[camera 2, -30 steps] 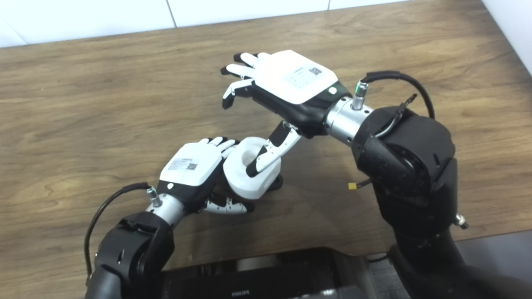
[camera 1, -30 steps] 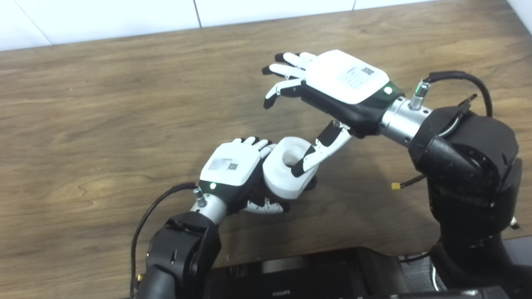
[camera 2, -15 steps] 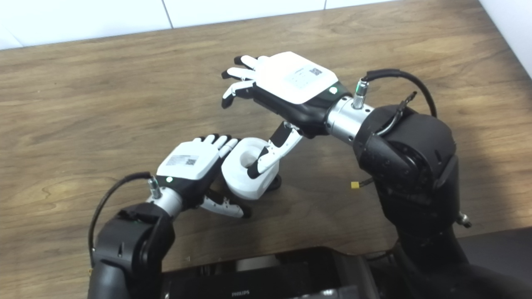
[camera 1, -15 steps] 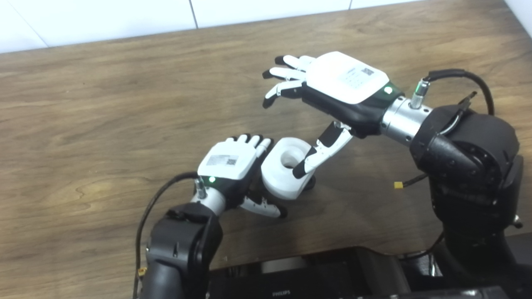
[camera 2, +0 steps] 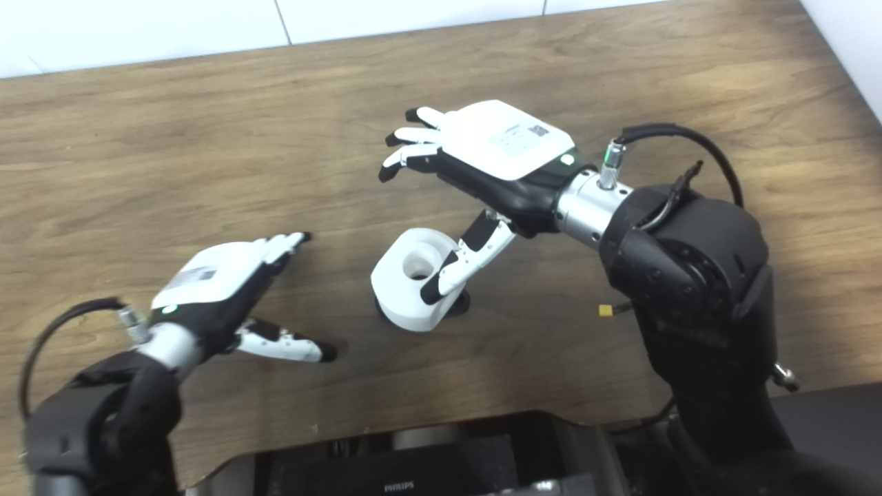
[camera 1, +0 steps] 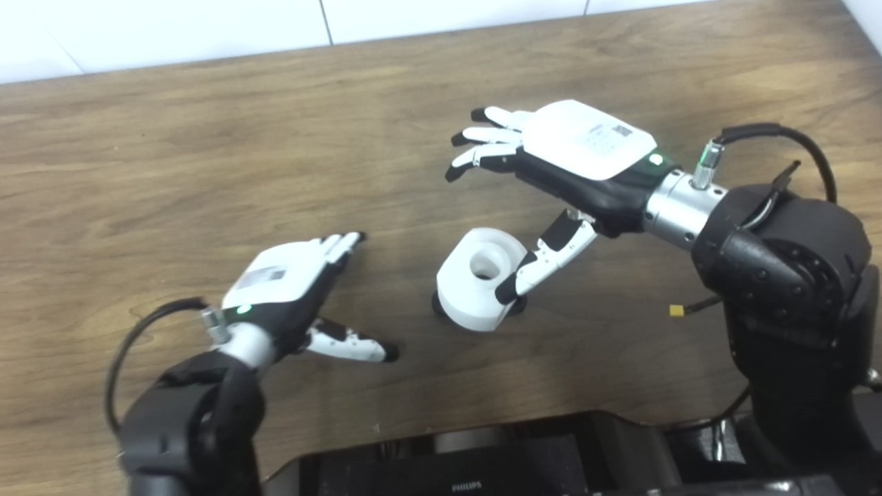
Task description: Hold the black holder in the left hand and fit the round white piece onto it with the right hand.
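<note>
The round white piece [camera 1: 475, 279] stands on the wooden table [camera 1: 172, 172] near the front middle, tilted, with a hole in its top. Only a thin black rim of the holder [camera 1: 513, 308] shows under it. My left hand [camera 1: 293, 282] is open and empty, flat over the table, well left of the piece and apart from it. My right hand [camera 1: 572, 155] is open above and behind the piece, with spread fingers. Its thumb [camera 1: 544, 258] reaches down to the piece's right side; I cannot tell whether it touches.
A white wall [camera 1: 207, 27] runs along the table's far edge. A black base unit [camera 1: 482, 461] sits below the table's front edge. A small yellow connector [camera 1: 677, 311] hangs by my right forearm.
My left hand has let go of the holder and piece and pulled away to the left, opening flat. My right hand has shifted slightly right and lower. The piece stays on the table.
</note>
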